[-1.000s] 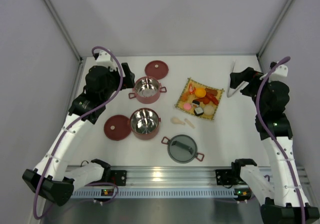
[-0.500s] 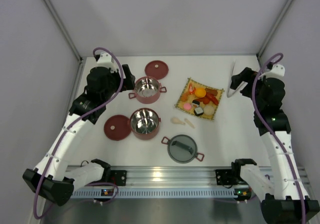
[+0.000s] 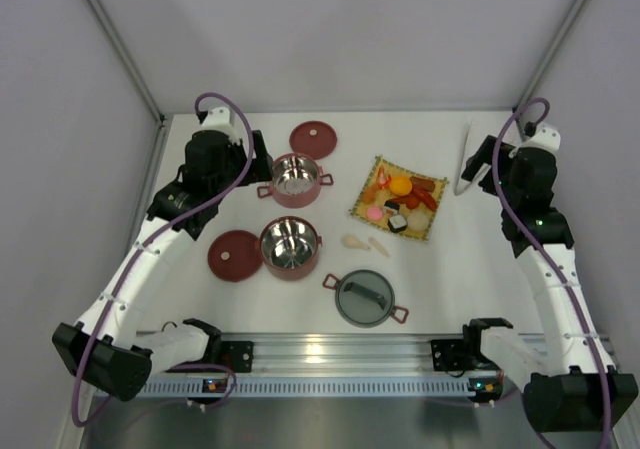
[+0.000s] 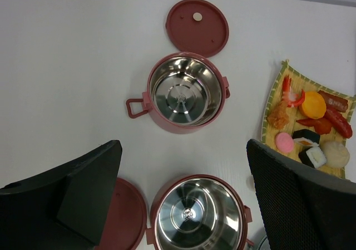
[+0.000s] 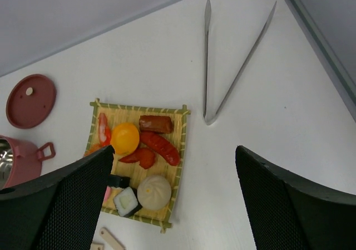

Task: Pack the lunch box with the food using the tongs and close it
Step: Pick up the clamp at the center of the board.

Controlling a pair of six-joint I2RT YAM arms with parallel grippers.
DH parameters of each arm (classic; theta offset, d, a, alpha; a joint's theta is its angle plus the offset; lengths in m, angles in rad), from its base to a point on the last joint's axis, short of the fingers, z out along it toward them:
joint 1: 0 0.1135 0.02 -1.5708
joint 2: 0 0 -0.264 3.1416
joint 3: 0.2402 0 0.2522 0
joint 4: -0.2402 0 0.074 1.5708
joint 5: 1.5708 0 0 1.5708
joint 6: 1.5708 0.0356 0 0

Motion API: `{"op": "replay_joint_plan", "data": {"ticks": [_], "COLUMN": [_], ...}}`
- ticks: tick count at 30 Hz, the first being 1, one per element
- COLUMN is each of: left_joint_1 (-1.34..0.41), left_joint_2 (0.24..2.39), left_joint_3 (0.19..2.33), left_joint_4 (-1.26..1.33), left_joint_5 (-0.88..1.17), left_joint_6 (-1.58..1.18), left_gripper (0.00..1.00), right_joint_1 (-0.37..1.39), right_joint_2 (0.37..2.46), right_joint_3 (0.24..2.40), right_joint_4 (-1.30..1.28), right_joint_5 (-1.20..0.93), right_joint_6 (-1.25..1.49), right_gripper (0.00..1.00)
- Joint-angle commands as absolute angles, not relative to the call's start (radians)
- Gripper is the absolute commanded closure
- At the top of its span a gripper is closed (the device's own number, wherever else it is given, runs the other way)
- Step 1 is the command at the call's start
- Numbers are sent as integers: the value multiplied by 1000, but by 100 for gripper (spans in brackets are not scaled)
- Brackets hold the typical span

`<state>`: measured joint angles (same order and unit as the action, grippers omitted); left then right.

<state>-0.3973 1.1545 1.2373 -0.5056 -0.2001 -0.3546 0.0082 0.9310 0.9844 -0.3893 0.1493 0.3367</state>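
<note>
The lunch box stands apart in pieces: two steel-lined red bowls (image 3: 294,180) (image 3: 290,247), two flat red lids (image 3: 313,138) (image 3: 234,255) and a grey domed lid (image 3: 365,298). The food (image 3: 400,195) lies on a yellow woven mat (image 5: 181,150). At the back right the tongs (image 5: 222,60) lie flat on the table, spread in a V. My left gripper (image 4: 183,150) hangs open above the two bowls (image 4: 185,91) (image 4: 194,216). High above the mat's right edge, near the joined end of the tongs, my right gripper (image 5: 173,152) is open. Neither holds anything.
Two cream spoon-shaped pieces (image 3: 362,242) lie between the mat and the near bowl. Grey walls close the table at the back and both sides. The tongs (image 3: 465,157) lie close to the right wall.
The right arm has come down a little, its gripper turning. The left arm has come down slightly. Nothing on the table has moved.
</note>
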Motion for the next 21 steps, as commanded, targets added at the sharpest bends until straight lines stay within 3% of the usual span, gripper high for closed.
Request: {"op": "replay_joint_plan", "data": {"ticks": [1,5,9,15,21], "left_joint_1": [-399,-399,-399,-399,-399], "left_joint_2": [1150,1161,1161,1161,1158], "left_joint_3": [1279,1282,1282,1284,1281], "left_joint_4": [-521,-531,-529,-528,-532], "left_joint_5": [-219,-224,-212,-199,-190], "left_joint_6": [-364,-362,-365,-362,-364], "left_gripper": [1,1,1,1,1], "right_joint_1": [-8,-8,-8,-8,-38], "right_joint_2": [957,1002,1127,1395,1652], "right_joint_3": [1038,1052,1133,1317,1498], "right_joint_4": [-408,-419,-432,-451,-488], "right_joint_5": [181,224,310,379,368], "right_joint_6": [330,328,313,314,350], "right_gripper": [12,19,18,5,1]}}
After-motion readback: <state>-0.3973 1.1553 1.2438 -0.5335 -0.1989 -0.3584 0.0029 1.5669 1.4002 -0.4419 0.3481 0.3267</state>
